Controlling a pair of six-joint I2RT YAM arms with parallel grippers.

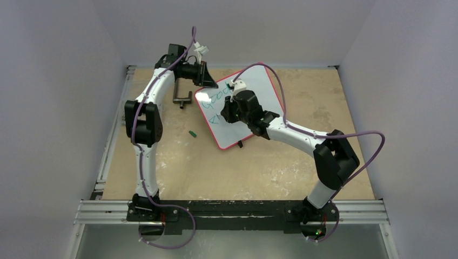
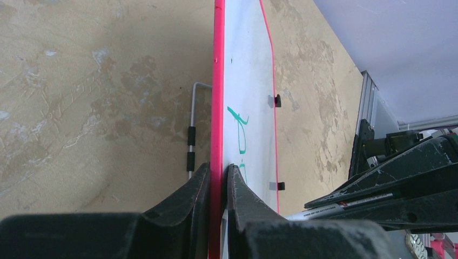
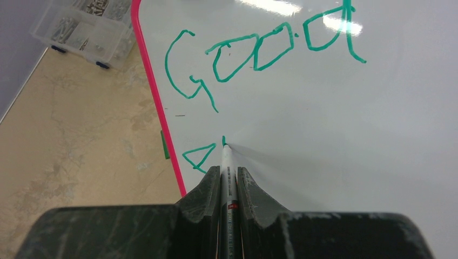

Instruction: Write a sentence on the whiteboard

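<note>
Over to the rectangular glossy white whiteboard with the thin red frame: propped up at a slant, skewed, over the far half of the mottled tan desk. Pinched at the far edge by the left end effector, closed narrow right on that red frame. Above the whiteboard's near part, the right end effector, clamped tight around a slim white marker. Pressing the tip onto the white surface, just under the green handwritten sentence. Reads "Good" on the upper line. Below that, only a small triangle-like stroke and a short tick at the tip. Off the whiteboard's left edge, a small green piece on the desk. Near the gripped corner, a grey metal bracket. Past the red frame in the right wrist view, a clear plastic box of small parts.
</note>
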